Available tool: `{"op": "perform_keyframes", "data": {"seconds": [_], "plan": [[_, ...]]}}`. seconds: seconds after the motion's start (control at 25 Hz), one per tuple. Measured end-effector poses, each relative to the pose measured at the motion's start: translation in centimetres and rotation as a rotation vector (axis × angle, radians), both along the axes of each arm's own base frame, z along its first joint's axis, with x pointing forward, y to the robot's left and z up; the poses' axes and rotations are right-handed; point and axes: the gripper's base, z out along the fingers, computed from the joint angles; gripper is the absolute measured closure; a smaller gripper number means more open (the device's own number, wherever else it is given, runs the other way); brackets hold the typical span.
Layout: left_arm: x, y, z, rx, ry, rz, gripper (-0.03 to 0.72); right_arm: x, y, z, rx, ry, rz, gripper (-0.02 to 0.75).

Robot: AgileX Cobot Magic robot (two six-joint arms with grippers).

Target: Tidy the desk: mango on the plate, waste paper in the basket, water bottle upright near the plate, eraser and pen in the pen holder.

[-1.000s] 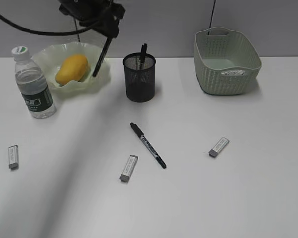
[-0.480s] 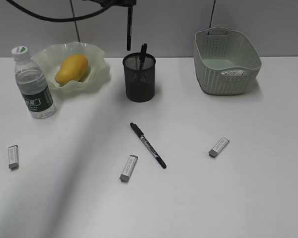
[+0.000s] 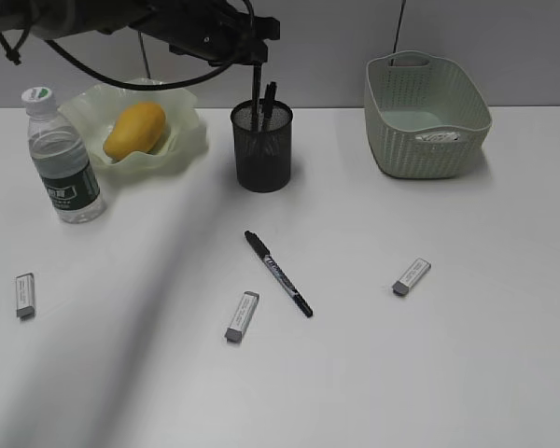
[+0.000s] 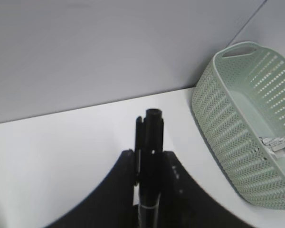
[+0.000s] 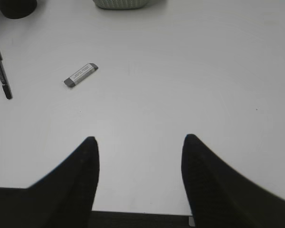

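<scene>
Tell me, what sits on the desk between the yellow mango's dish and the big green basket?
The black mesh pen holder stands between the plate and the basket, as the exterior view shows. A pen hangs partly inside it.

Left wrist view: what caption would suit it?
Pincer shut on a black pen, pale green basket to its right.

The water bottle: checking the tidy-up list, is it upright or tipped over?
Upright. The water bottle stands on its base, white cap up, on the desk beside the plate.
</scene>
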Motion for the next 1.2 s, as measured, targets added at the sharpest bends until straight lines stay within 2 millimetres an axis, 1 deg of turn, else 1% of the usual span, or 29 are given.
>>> {"op": "perform_keyframes", "data": {"seconds": [0.08,0.16,0.24,0.36,0.4,0.48,0.6,0.72,0.88,1.0,1.2], "plan": [[0.0,-0.1,-0.2,0.004,0.010,-0.004,0.561,0.0,0.0,0.0,0.000,0.000,0.000,0.292],[-0.1,-0.1,-0.3,0.005,0.015,-0.007,0.542,0.0,0.0,0.0,0.000,0.000,0.000,0.292],[-0.2,-0.1,-0.4,0.010,0.029,-0.015,0.501,0.0,0.0,0.0,0.000,0.000,0.000,0.292],[-0.4,-0.1,-0.6,0.018,0.052,-0.027,0.410,0.0,0.0,0.0,0.000,0.000,0.000,0.292],[-0.4,-0.1,-0.6,0.019,0.055,-0.029,0.391,0.0,0.0,0.0,0.000,0.000,0.000,0.293],[-0.4,-0.1,-0.5,0.019,0.056,-0.030,0.361,0.0,0.0,0.0,0.000,0.000,0.000,0.293],[-0.5,-0.1,-0.1,0.020,0.049,-0.032,0.347,0.0,0.0,0.0,0.000,0.000,0.000,0.293],[-1.0,0.1,1.4,0.028,0.042,-0.048,0.330,0.0,0.0,0.0,0.000,0.000,0.000,0.293],[-2.5,0.5,3.6,0.085,0.072,-0.103,0.282,0.0,0.0,0.0,0.000,0.000,0.000,0.293],[-4.0,1.1,5.0,0.158,0.134,-0.160,0.248,0.0,0.0,0.0,0.000,0.000,0.000,0.293],[-6.8,2.4,6.4,0.308,0.290,-0.252,0.236,0.0,0.0,0.0,0.000,-0.001,0.000,0.293]]}}
